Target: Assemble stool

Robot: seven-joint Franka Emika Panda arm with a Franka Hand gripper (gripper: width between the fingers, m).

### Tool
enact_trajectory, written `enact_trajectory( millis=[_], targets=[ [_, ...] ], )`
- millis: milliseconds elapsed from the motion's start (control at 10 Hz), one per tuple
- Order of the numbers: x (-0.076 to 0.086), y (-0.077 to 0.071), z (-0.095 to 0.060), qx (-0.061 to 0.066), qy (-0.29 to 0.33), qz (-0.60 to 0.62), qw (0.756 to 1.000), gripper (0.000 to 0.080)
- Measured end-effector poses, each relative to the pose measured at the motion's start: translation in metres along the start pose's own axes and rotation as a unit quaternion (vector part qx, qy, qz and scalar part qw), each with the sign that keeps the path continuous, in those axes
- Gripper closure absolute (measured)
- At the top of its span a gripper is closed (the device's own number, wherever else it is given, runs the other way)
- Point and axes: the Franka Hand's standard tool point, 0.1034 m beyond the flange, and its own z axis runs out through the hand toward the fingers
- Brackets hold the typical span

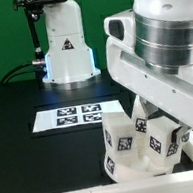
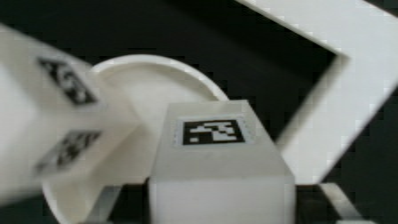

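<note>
The round white seat [image 2: 157,82] lies under the hand, partly hidden by the legs. A chunky white leg [image 2: 215,150] with a square tag stands between my fingers [image 2: 114,196], pointing at the seat. My gripper [image 2: 221,202] is shut on that leg. Another tagged leg [image 2: 45,125] stands on the seat. In the exterior view the gripper [image 1: 153,124] hangs over the cluster of tagged stool parts [image 1: 128,148] near the table's front; the fingertips are hidden there.
The marker board [image 1: 77,115] lies on the black table behind the stool parts. A long white bar [image 2: 329,45] bends round the far side of the seat. The arm's base [image 1: 65,49] stands at the back.
</note>
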Motion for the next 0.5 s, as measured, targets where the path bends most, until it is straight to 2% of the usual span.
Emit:
enact_trajectory(
  millis=[100,200,300,500],
  targets=[
    [0.0037,0.0018,0.0007,0.036,-0.009,0.059,0.998,0.0465],
    [0.0040,0.0042,0.0022,0.080,-0.024,0.123,0.989,0.0465],
    [0.0024,0.0086,0.0034,0.096,-0.029,0.160,0.982,0.0465],
    [0.0013,0.0070,0.0028,0.093,-0.036,0.218,0.971,0.0465]
  ],
)
